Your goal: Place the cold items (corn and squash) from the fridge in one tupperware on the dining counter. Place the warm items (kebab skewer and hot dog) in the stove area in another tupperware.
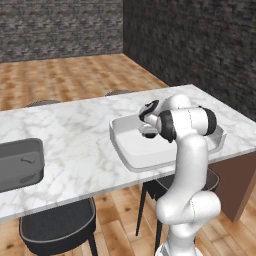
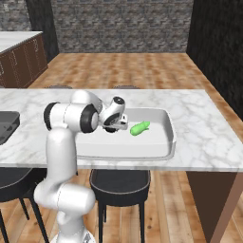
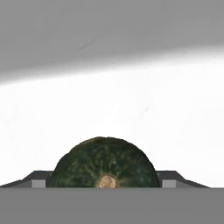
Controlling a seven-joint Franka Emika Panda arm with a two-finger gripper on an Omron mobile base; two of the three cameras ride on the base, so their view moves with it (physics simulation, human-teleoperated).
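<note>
A dark green squash (image 3: 105,164) sits between my gripper's (image 3: 105,181) two finger tips, touching both, so the gripper is shut on it. The hand hangs low over the floor of a white tupperware (image 2: 161,142) on the dining counter (image 2: 209,128). A green corn (image 2: 139,128) lies in that tupperware just right of my gripper (image 2: 117,126). In the left base view the gripper (image 1: 148,131) points down into the same white tupperware (image 1: 135,165), and my forearm hides the corn. The fridge, stove, kebab skewer and hot dog are out of view.
A second, dark grey tupperware (image 1: 20,162) stands on the counter (image 1: 75,130) to the left, also seen at the left edge of the right base view (image 2: 7,124). Dark stools (image 2: 121,182) stand under the near edge. Brown cabinets (image 2: 21,59) are at the far left.
</note>
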